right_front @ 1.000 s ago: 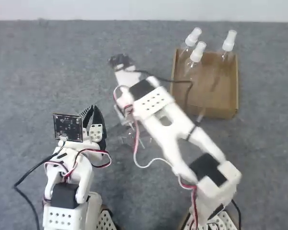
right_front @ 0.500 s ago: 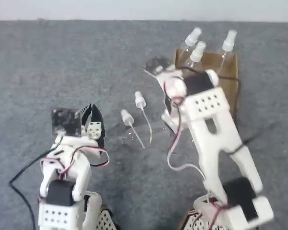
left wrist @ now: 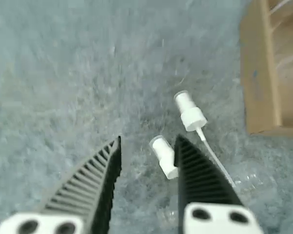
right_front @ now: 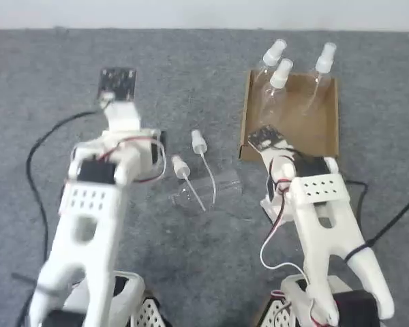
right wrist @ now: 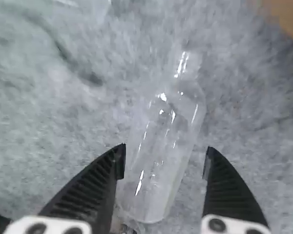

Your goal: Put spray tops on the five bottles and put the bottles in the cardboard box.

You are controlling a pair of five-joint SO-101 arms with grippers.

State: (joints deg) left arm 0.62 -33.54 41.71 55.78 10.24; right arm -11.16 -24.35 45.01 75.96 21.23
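Left gripper (left wrist: 147, 142): your jaws stand apart with nothing between them, over the grey carpet (right_front: 48, 68).
Nearer spray top (left wrist: 164, 157): it lies on the carpet just beside the inner edge of one of your left fingers (left wrist: 198, 178); you cannot tell whether they touch.
Farther spray top (left wrist: 189, 112): it lies a little beyond the first, its thin tube trailing back past the same finger. In the high view you see both tops (right_front: 200, 142) (right_front: 180, 165) side by side between the two arms.
Right gripper (right wrist: 164, 147): your jaws are spread wide, one on each side of a clear bottle (right wrist: 178, 114) but apart from it.
Clear bottle: it has no top and lies on its side on the carpet, lengthwise between your right fingers.
Other bare bottles: in the high view you see clear plastic (right_front: 225, 182) lying on the carpet beside the tubes of the loose tops.
Cardboard box (right_front: 249, 116): it sits on the carpet just beyond your right arm.
Capped bottles (right_front: 281, 73): three stand in the box, their white tops at its far wall.
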